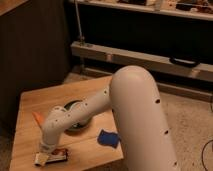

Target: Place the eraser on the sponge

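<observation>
Across the foreground, the robot's thick white arm point(135, 115) bends from the lower right down toward the near left corner of the light wooden counter point(40, 97). Behind its forearm, a round green plate point(73, 106) lies mid-counter, largely hidden by the arm. Just right of the forearm, near the front edge, the small dark blue square sponge point(108, 138) lies flat. At the front left corner lies the flat black eraser with a white label and a red mark point(56, 157), well apart from the sponge. An orange carrot point(37, 118) pokes out left of the arm. The pincer point(45, 151) is down at the eraser's left end; whether it is clamped or spread, I cannot tell.
</observation>
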Action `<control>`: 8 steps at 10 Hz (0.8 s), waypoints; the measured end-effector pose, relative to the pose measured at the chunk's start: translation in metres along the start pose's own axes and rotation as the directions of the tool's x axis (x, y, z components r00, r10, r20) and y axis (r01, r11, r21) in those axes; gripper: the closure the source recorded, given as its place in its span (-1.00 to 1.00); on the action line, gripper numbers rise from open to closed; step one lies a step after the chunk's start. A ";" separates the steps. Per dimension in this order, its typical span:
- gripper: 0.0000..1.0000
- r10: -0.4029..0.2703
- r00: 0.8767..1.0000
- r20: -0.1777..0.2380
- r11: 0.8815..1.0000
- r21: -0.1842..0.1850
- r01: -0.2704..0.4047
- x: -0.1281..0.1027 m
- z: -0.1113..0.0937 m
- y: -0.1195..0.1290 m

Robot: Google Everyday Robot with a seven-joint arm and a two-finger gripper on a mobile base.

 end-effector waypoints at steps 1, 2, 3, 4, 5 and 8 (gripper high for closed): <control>0.36 0.007 1.000 -0.004 1.000 -0.004 -0.007 -0.001 0.000 0.000; 0.59 0.006 1.000 -0.006 1.000 -0.006 -0.006 -0.001 0.001 0.000; 0.78 0.008 1.000 -0.006 1.000 -0.006 -0.008 -0.001 0.000 0.000; 0.94 0.008 1.000 -0.011 1.000 -0.007 -0.008 0.001 0.001 0.000; 1.00 0.007 1.000 -0.013 1.000 -0.008 -0.007 0.001 0.001 0.001; 1.00 0.039 0.998 -0.042 0.999 0.040 -0.037 0.000 -0.018 -0.001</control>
